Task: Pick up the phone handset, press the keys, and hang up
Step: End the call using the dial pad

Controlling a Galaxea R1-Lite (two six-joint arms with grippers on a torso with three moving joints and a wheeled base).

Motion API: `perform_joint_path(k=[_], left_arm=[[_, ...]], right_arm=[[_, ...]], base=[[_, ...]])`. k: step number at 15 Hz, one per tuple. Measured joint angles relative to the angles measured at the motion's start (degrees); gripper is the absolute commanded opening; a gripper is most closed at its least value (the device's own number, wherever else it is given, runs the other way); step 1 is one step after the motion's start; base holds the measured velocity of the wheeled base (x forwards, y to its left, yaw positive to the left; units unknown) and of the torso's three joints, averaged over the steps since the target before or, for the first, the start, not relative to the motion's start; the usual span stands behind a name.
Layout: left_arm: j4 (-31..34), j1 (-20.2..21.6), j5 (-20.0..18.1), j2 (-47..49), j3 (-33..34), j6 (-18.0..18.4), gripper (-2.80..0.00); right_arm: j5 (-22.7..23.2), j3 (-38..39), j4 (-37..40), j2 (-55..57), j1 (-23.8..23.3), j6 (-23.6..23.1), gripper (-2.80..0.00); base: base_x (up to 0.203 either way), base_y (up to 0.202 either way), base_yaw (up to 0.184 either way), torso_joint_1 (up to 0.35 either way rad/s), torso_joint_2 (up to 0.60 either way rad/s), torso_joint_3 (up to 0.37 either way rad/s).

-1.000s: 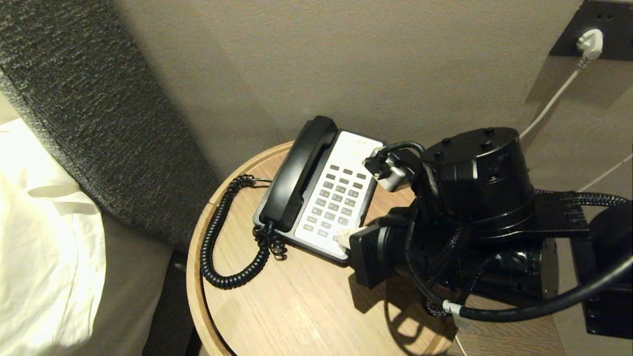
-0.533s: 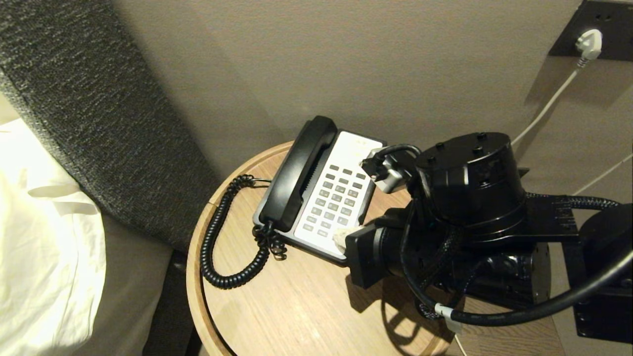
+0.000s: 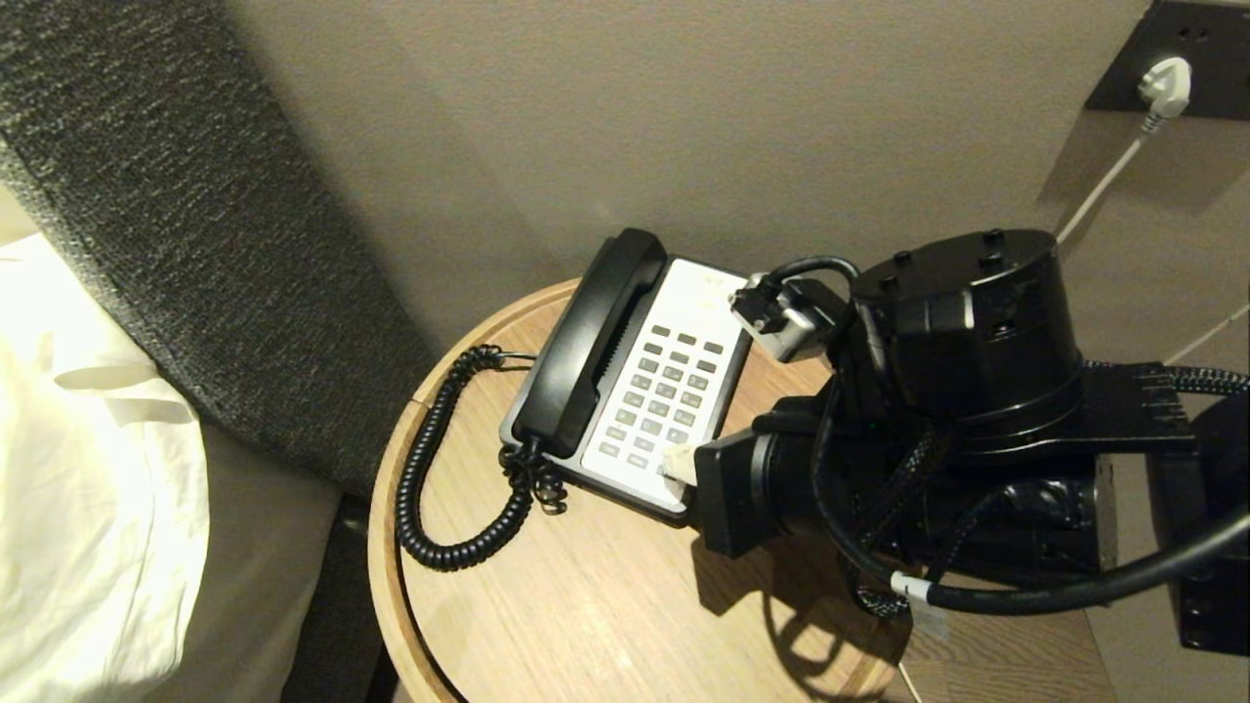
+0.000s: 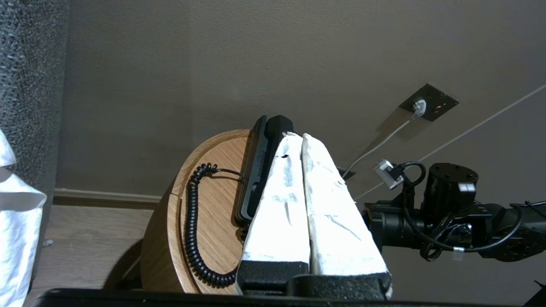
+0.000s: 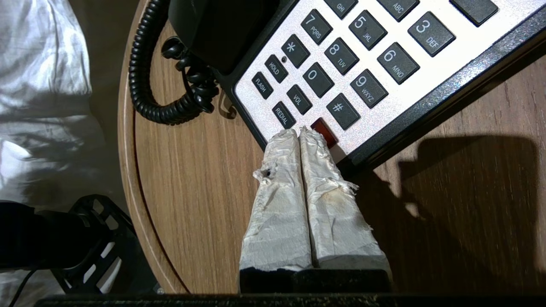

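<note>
Round wooden counter (image 3: 605,605) with a raised rim, pale oak grain, standing against a plain beige wall (image 3: 684,117). Dark woven headboard (image 3: 176,225) to the left, white bedding (image 3: 88,488) below it. High on the right, a black wall socket (image 3: 1187,59) with a white plug (image 3: 1167,86) and a white cable running down.

Phone base (image 3: 674,391) sits toward the counter's far side, silver face with dark keys. The phone handset (image 3: 591,337) lies in its cradle along the base's left side. Its coiled cord (image 3: 439,469) loops out over the counter to the left and back to the handset's near end.

Right gripper (image 5: 298,133): taped white fingers pressed together, tips over the near corner of the keypad beside a red key (image 5: 325,132); whether they touch the face cannot be told. In the head view the bulky right arm (image 3: 957,410) covers the base's right edge and much of the counter.

Left gripper (image 4: 294,138): fingers pressed together, holding nothing, off to the left of the counter and aimed toward the phone; it is outside the head view. Counter's near edge is cut off.
</note>
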Motion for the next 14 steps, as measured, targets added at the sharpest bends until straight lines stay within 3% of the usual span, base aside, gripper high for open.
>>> perform_joint_path(k=[14], left_arm=[[0.02, 0.00, -0.38, -0.78, 1.29, -0.59, -2.80]], right_arm=[[0.14, 0.76, -0.08, 0.93, 0.02, 0.08, -2.80]], base=[[0.000, 0.000, 0.000, 0.000, 0.00, 0.000]])
